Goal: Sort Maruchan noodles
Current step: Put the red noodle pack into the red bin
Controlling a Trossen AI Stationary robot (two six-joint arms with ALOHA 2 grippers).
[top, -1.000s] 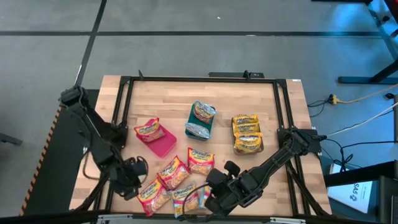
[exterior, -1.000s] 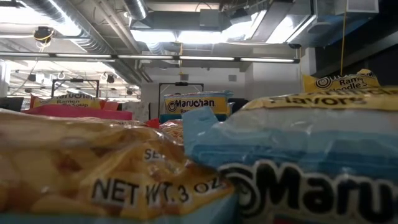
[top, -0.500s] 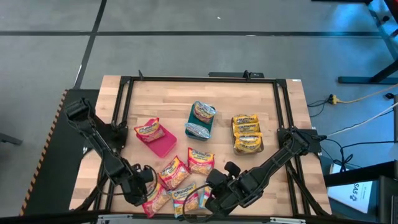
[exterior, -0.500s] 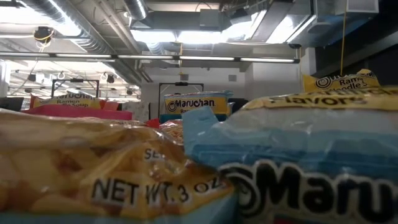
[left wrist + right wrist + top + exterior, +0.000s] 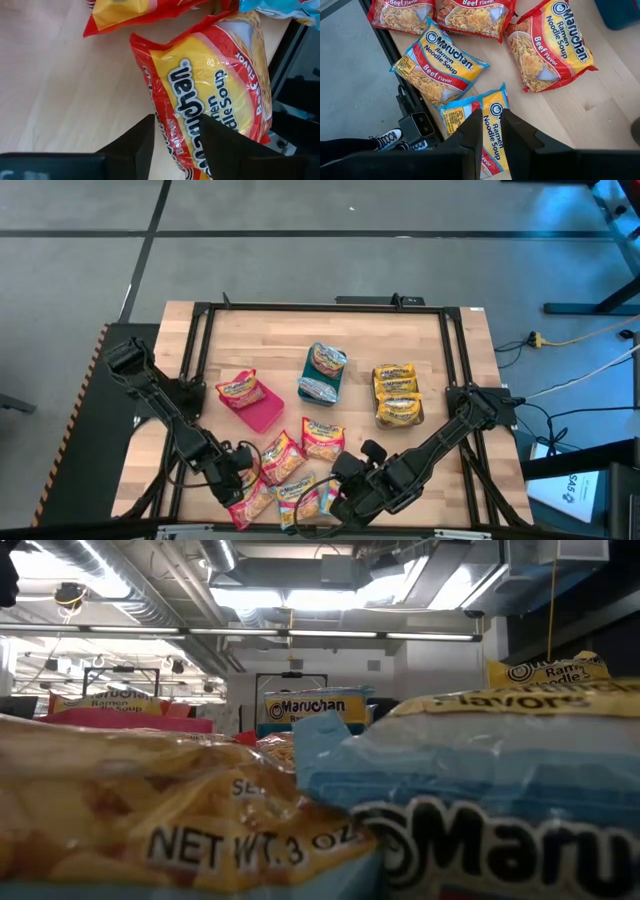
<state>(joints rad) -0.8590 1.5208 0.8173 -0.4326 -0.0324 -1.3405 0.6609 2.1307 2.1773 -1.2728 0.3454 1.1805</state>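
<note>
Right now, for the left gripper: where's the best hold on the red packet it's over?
Take the red Maruchan packet by its near crimped side edge, coming from above. It lies flat on the wooden table; the left gripper already straddles that thin edge, jaws open, while the noodle block bulges.

I work in an industrial lab or workshop hall: bare silver ventilation ducts (image 5: 330,565) and long fluorescent strip lights (image 5: 300,598) hang from the open ceiling above me. My pale butcher-block wooden table (image 5: 270,335), edged by a black metal frame (image 5: 190,345), stands on a grey concrete floor (image 5: 300,260) crossed by dark lines, with loose cables (image 5: 585,330) trailing beside it.
</note>
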